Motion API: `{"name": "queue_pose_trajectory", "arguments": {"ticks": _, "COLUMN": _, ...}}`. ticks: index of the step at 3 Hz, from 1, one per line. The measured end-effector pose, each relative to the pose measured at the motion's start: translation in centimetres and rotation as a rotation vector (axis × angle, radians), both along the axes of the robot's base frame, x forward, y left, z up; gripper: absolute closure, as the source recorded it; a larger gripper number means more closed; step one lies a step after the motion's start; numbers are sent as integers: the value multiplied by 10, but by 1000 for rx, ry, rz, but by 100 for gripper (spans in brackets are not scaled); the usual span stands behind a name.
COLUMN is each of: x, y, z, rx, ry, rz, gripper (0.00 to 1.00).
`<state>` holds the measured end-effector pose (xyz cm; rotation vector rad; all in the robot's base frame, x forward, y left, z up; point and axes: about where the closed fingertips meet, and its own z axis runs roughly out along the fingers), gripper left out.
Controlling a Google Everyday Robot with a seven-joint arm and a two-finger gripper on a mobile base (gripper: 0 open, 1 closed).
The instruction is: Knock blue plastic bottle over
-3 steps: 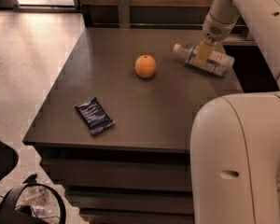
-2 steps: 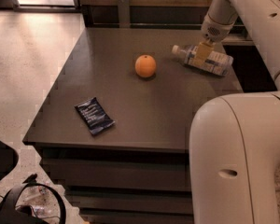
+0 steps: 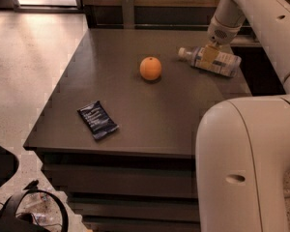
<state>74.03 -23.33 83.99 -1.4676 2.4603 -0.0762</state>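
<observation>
gripper: the gripper (image 3: 209, 56) is sitting in the upper right of the frame, right over the middle of the blue plastic bottle (image 3: 225, 65), overlapping it in this view; whether it is touching or just hovering is not clear.
grip state: cannot tell whether it is wide, narrow or holding anything.
bottle: it is lying on its side near the far right edge of the table (image 3: 135, 105), with the white cap pointing left toward the orange (image 3: 150, 68) and the base pointing right and slightly down the frame.
change: over the last second the bottle is lying in the same spot at the same angle, and the gripper is staying put above it.
meaning for task: the bottle is already down and not rolling, so the knock-over is looking done, with only pulling the arm away likely left.
arm pose: the white arm (image 3: 261, 8) is coming in from the top right corner and reaching down and left, with the wrist pointing nearly straight down at the bottle.
robot body: a large white part of the robot (image 3: 246, 168) is filling the lower right foreground.
others: the orange is sitting upright mid-table, well apart from the bottle; the dark blue snack packet (image 3: 97, 120) is lying flat toward the lower left of the tabletop, untouched.
</observation>
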Motion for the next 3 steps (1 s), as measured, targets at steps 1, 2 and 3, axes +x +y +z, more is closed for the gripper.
{"name": "queue_pose_trajectory", "arguments": {"ticks": 1, "x": 2, "y": 1, "z": -4, "rx": 1, "ry": 1, "rz": 1, "gripper": 14}}
{"name": "queue_pose_trajectory", "arguments": {"ticks": 2, "x": 4, "y": 2, "z": -7, "rx": 1, "ry": 1, "rz": 2, "gripper": 0}}
{"name": "queue_pose_trajectory", "arguments": {"ticks": 3, "x": 4, "y": 2, "z": -7, "rx": 1, "ry": 1, "rz": 2, "gripper": 0}}
